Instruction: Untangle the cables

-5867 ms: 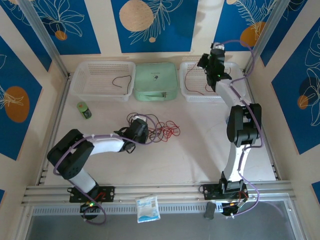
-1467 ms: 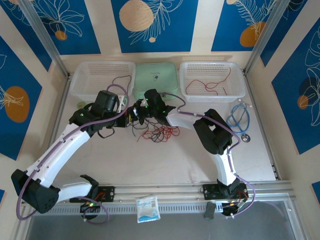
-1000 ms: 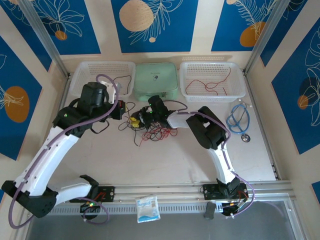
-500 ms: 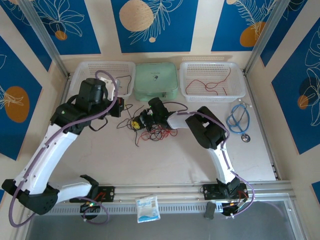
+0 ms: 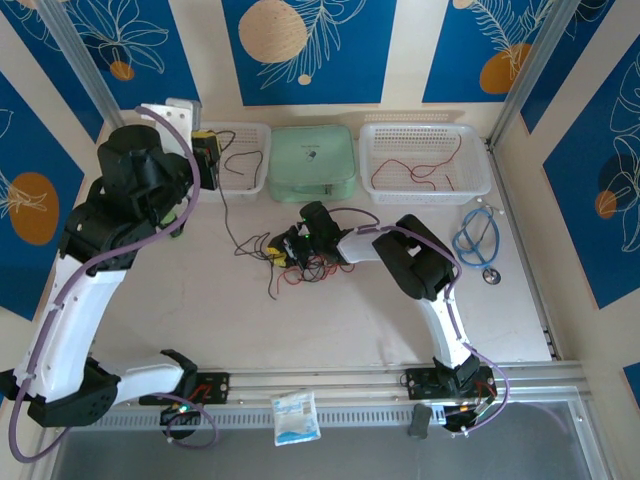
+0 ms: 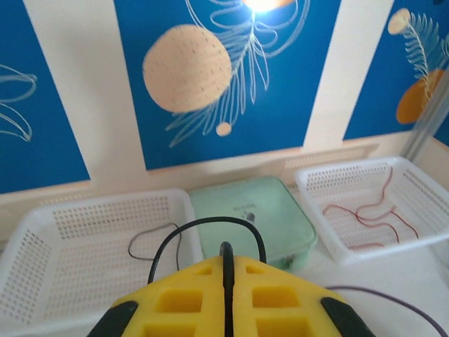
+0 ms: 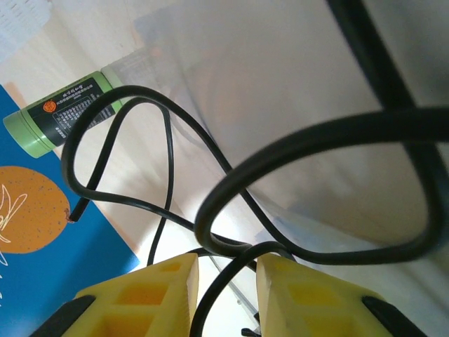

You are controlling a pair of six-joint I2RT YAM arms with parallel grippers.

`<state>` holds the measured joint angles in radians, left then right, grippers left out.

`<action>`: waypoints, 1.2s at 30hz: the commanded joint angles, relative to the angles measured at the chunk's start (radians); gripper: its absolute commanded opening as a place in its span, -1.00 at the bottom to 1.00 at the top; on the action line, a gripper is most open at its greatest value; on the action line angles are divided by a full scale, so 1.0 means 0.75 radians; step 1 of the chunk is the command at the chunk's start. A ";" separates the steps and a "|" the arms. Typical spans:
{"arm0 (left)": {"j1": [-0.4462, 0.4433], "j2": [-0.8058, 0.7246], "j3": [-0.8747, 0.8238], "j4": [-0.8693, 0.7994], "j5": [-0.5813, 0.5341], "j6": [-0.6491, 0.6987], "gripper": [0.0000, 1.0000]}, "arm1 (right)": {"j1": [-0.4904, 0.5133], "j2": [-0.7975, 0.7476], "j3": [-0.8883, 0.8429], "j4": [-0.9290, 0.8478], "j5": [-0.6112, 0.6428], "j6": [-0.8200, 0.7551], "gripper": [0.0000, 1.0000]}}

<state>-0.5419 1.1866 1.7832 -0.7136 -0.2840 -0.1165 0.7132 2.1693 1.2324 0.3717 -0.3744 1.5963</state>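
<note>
- The step in hand is judged to be the drawing of one black cable [image 5: 222, 205] out of the tangle [image 5: 312, 262] of red and black strands. The tangle lies in the middle of the table [image 5: 330, 320], nearer the far edge.
- The black cable is clamped in the left gripper [image 6: 226, 281], whose fingers are pressed fully together on it. This gripper is held high above the far left corner of the table, over the left basket [image 5: 250, 186].
- The right gripper [image 5: 278, 252] is set low at the left side of the tangle. Its jaws are seen a narrow gap apart, with a black loop [image 7: 309, 140] passing through the gap, and no pinch is made out.
- The held cable is stretched with its long axis running from the far left corner down toward the middle of the table, where its lower end is lost in the tangle.
- The next move is judged to call for a further pull toward the far left corner while the tangle is kept down, with snagged red strands to be watched for.
</note>
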 commanded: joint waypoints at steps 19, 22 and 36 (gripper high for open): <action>0.150 0.236 -0.102 0.925 -0.379 0.533 -0.72 | 0.069 -0.470 0.030 -0.703 0.288 -0.647 0.29; 0.151 0.225 -0.126 0.819 -0.378 0.462 -0.66 | 0.089 -0.591 0.047 -0.897 0.405 -0.777 0.30; 0.173 0.055 -0.598 -0.405 -0.156 -0.529 0.20 | 0.049 -1.010 0.180 -1.492 0.685 -1.173 0.29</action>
<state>-0.4236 1.2663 1.4479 -0.8448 -0.5137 -0.3115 0.7643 1.4643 1.3464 -0.6209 0.0986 0.7998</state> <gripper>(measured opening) 0.597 0.642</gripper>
